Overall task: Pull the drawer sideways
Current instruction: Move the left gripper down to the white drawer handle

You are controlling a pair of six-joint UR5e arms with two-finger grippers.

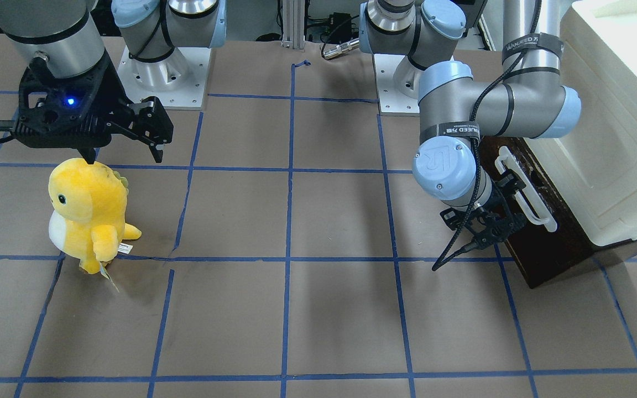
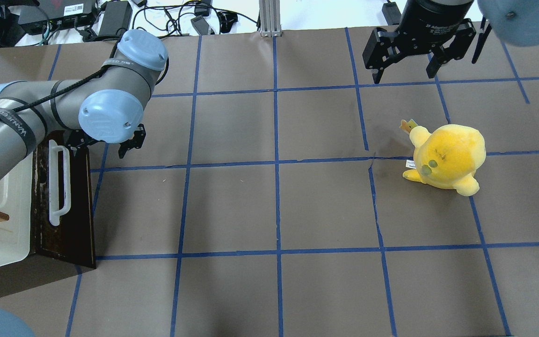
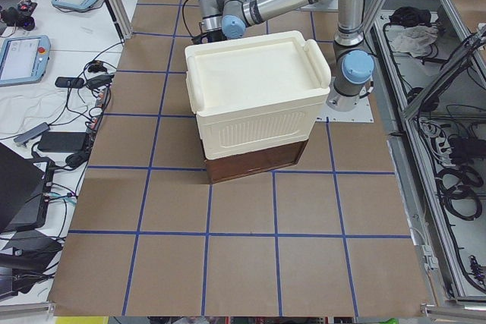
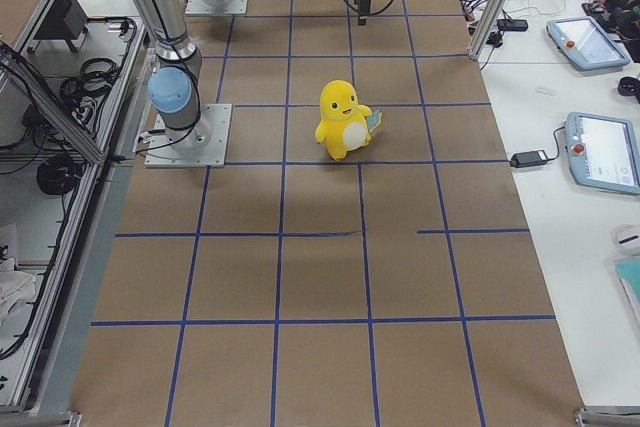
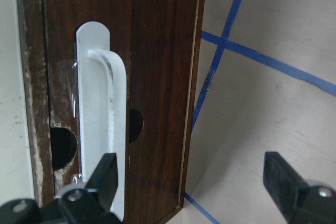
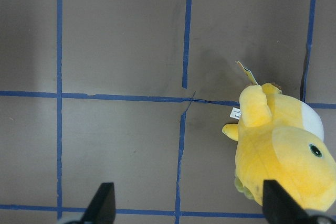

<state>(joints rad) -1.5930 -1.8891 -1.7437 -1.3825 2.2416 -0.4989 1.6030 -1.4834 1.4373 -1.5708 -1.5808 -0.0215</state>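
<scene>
Drawer [image 5: 157,77]: dark glossy wood front, on the paper-covered surface [image 2: 274,210].
Handle [image 5: 97,93]: long white plastic bar, rounded ends.
Left gripper [image 5: 190,166]: jaws spread wide, empty; one finger [image 5: 105,174] before the handle's end, contact unclear.
Cream plastic box [image 3: 250,73]: ribbed, stacked atop the drawer.
Right gripper [image 2: 404,75]: jaws released, empty, well apart from the drawer.
</scene>
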